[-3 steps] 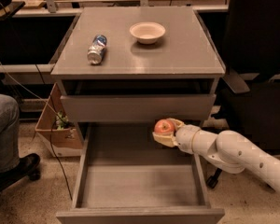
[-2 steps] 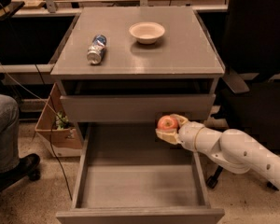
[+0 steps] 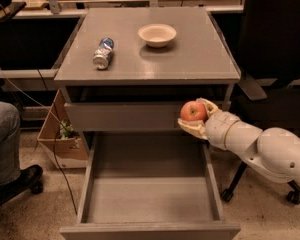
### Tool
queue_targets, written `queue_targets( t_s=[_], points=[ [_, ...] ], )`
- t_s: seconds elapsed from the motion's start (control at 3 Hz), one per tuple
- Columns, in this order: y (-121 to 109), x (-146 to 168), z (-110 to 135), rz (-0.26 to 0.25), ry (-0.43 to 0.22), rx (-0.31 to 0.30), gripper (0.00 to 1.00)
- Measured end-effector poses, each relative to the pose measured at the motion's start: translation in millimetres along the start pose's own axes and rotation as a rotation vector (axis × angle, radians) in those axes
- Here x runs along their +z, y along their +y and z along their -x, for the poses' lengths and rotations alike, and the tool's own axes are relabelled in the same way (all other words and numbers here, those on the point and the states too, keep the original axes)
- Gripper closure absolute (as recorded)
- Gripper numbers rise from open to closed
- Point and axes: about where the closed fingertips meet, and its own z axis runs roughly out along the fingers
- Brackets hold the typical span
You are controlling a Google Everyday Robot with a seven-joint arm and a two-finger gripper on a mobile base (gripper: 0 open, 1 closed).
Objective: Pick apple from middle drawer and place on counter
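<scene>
The red-orange apple (image 3: 193, 111) is held in my gripper (image 3: 195, 115), which is shut on it. The gripper and its white arm reach in from the right. The apple hangs above the right rear of the open middle drawer (image 3: 150, 204), in front of the shallower drawer's front and below the edge of the counter (image 3: 190, 54). The middle drawer is pulled far out and its grey floor is bare.
On the counter stand a cream bowl (image 3: 157, 34) and a crushed silver-blue can (image 3: 103, 53). A cardboard box (image 3: 61, 134) sits on the floor at the left, by a seated person's leg (image 3: 2, 134). A black chair (image 3: 275, 39) stands at the right.
My gripper has risen with the apple, from low over the drawer's right rear to just under the counter's edge, moving slightly right.
</scene>
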Motion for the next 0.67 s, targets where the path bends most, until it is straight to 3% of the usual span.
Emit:
queue_targets(
  t_s=[0.33, 0.67],
  points=[
    [-24.2, -12.4, 49.8, -0.052, -0.040, -0.100, 1.00],
    [-42.9, -6.9, 100.9, -0.068, -0.084, -0.182, 1.00]
  ],
)
